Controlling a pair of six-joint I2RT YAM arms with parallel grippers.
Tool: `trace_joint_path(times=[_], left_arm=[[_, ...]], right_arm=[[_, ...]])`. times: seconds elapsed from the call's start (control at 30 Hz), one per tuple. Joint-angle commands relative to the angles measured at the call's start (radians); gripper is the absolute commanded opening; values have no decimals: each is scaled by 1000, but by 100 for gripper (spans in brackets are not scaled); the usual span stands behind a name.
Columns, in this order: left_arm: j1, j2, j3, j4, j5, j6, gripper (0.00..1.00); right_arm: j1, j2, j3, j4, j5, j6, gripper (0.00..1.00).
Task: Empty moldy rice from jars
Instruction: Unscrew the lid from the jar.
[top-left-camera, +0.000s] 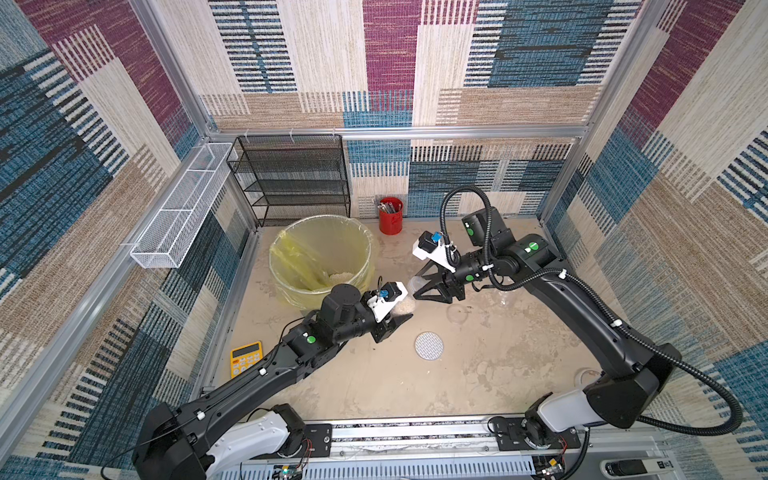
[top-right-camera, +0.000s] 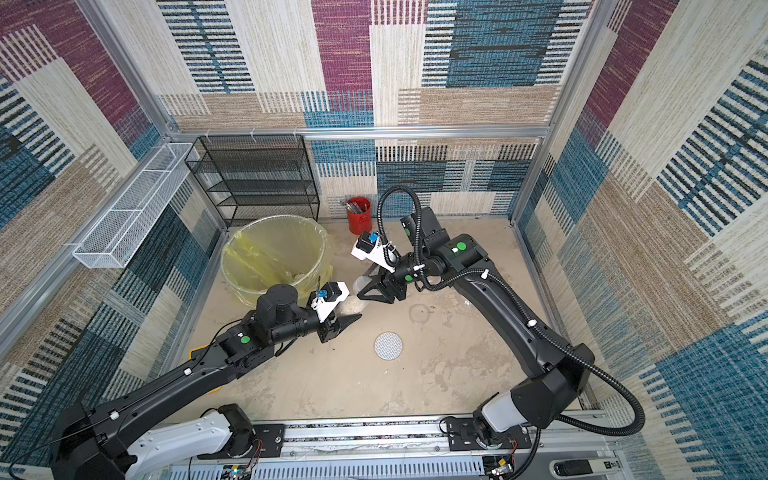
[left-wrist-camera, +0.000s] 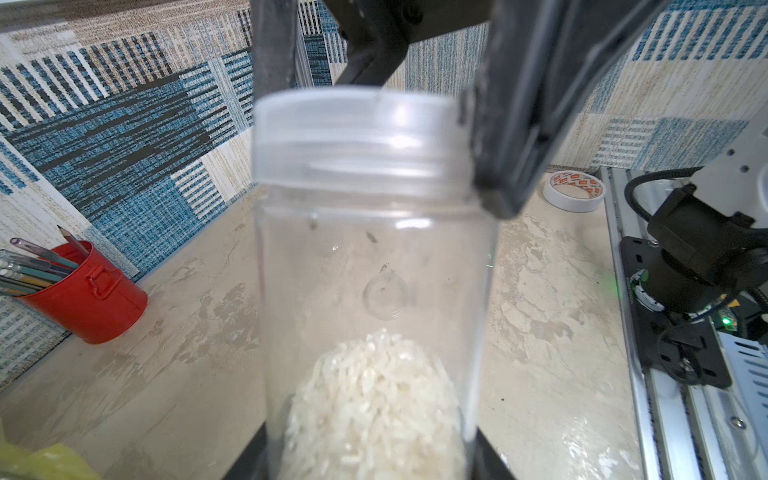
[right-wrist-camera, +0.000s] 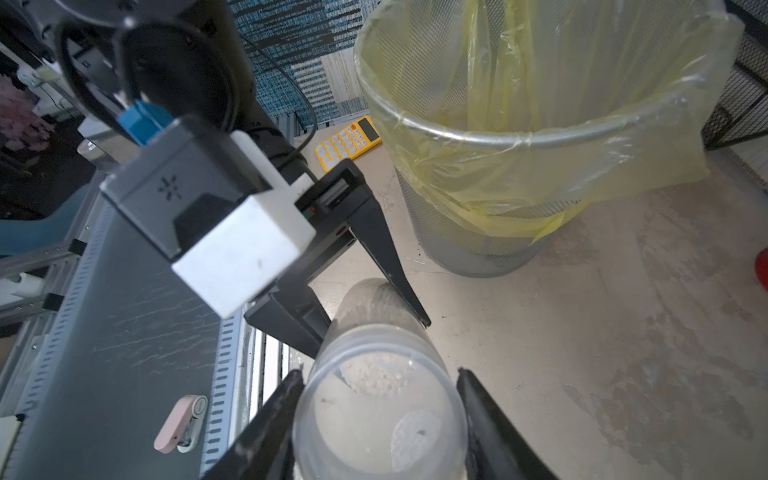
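— Moldy rice sits at the base of the jar, held level over the table by my left hand, clamped on its body.
— And the lid?
— On; my right hand pinches it. Next, I judge: twist it off, then tip into the bin.

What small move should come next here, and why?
Probably the right gripper should twist the lid off: its fingers press both sides of it, the left gripper clamps the jar, and rice is inside.
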Motion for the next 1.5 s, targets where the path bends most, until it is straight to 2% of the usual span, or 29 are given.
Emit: trace_joint_path(times=[0.0,0.3,0.63,0.8,0.93,1.1,1.23,1.37,1.43,1.47], left_arm=[[2,-20,7,77,46,-20,4],[5,-33,-2,70,38,-17,2],[7,-32,-6,73,30,-14,2],[7,-43,-11,83,1,-9,1],[7,-54,-17,103,-37,-8,1],[7,-46,-18,116,-38,-3,1],[7,-42,-27,140,-51,-8,1],[7,-46,-31,154,-61,-5,1],[7,-49,-29,152,-64,0,1],[7,-49,-31,156,-63,3,1]], right_arm=[[-2,-23,-19,15,93,-147,58],[-3,-94,-89,100,69,-187,67],[-12,-157,-159,225,120,-129,78],[-27,-198,-195,244,132,-89,79],[-40,-279,-268,347,178,56,79],[-44,-420,-356,449,36,148,79],[-44,-519,-428,518,27,233,79],[-44,-552,-404,596,201,560,87],[-44,-493,-306,502,257,786,87],[-44,-438,-242,418,243,881,84]])
